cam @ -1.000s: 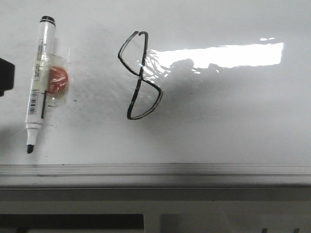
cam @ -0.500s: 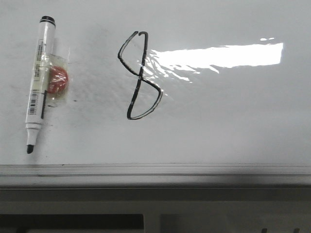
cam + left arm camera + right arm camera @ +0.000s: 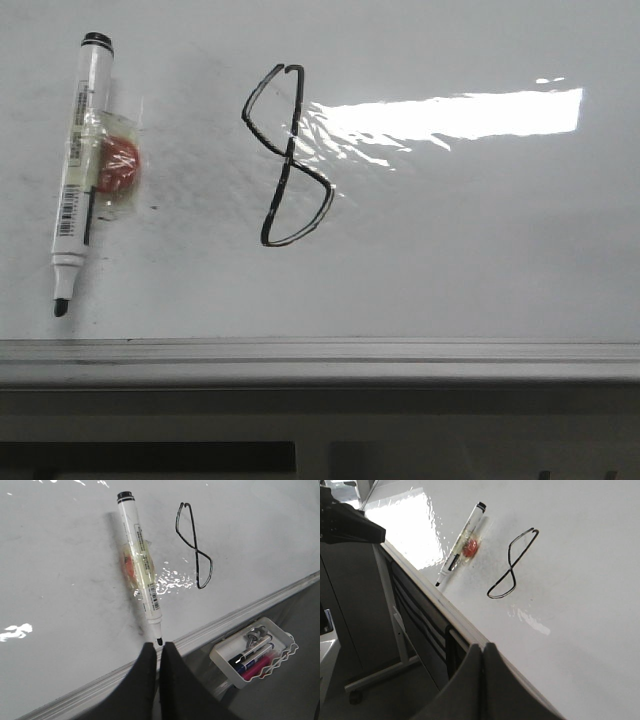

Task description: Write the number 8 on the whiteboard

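The number 8 is drawn in thin black line, angular and slanted, near the middle of the whiteboard. It also shows in the left wrist view and the right wrist view. A white marker pen lies uncapped on the board to the 8's left, tip toward the grey edge rail, with a red piece taped to it. My left gripper is shut and empty, above the rail just off the pen's tip. My right gripper is shut and empty, off the board's edge. Neither shows in the front view.
A white wire-edged tray with several spare markers hangs below the rail. A dark arm part and a grey stand frame sit beside the board. A bright glare band crosses the board right of the 8.
The dark gripper part at the front view's left edge and the shadow in the glare have gone. The pen and the 8 have not moved.
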